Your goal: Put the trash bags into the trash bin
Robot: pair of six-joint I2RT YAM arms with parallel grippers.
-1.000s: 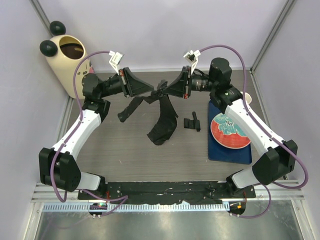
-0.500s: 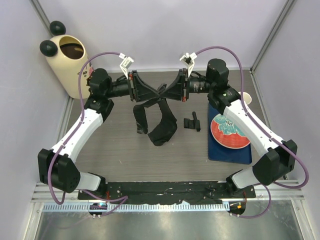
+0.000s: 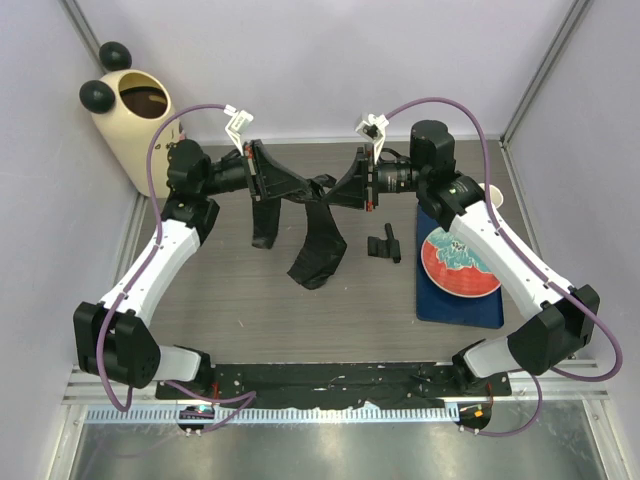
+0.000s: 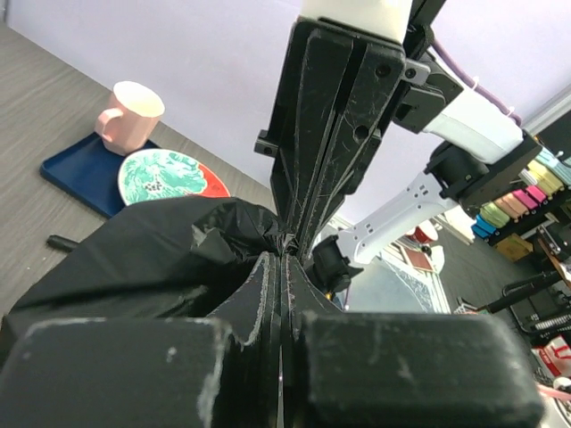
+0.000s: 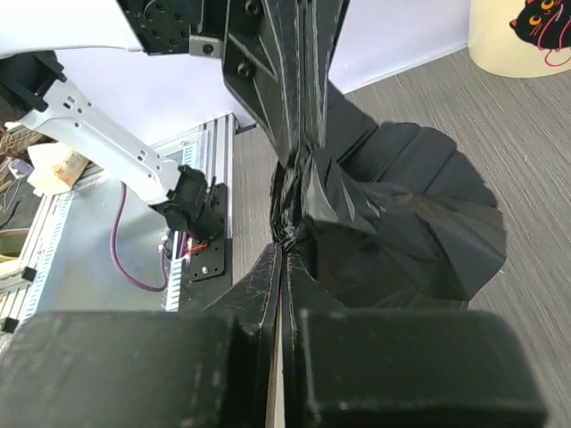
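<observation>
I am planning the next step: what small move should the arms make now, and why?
Probably carry the bag left, toward the bin. The left gripper and right gripper are both shut on it, tips nearly meeting, and the bin stands at the far-left corner.

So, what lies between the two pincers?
Only the black trash bag, pinched by the left pincer and the right pincer and hanging below them; the top view shows it.

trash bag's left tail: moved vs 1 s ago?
Yes. The trash bag's left tail has swung right, away from the trash bin, and now hangs nearly straight down under the left gripper.
</observation>
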